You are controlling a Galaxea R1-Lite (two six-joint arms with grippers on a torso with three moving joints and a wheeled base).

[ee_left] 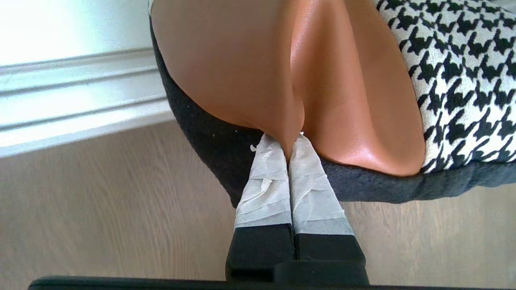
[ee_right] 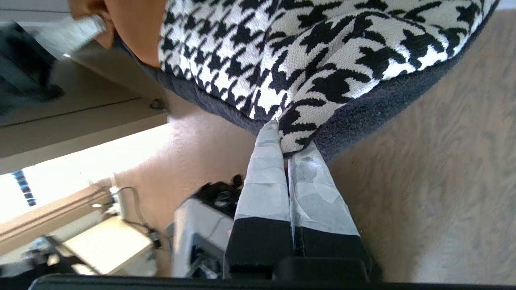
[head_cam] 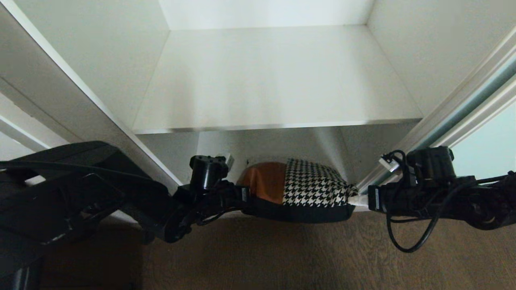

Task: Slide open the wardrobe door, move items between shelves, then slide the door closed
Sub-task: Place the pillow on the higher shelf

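Cushion sits low at the front of the open wardrobe, below the white shelf, over the wood floor, pinched at both ends by the two grippers. Houndstooth front faces up, tan-orange patch on the robot's left part, black back underneath. Can't tell from the head view whether its underside touches the floor.

Left gripper is clamped on the cushion's left edge: the left wrist view shows its taped fingers pressed together with a fold of the tan-orange patch and black edging squeezed between the tips. In the head view the left gripper meets the cushion's left end, arm reaching in from the lower left.

Right gripper is clamped on the opposite edge: taped fingers closed tight on a pucker of houndstooth fabric and black trim. Head view puts the right gripper at the cushion's right corner, arm coming in from the right, cable looping below it.

Shelf above the cushion is bare. Sliding wardrobe door, pale aqua glass in a light frame, is at the far right, clear of the opening. White wardrobe side panel runs along the left.
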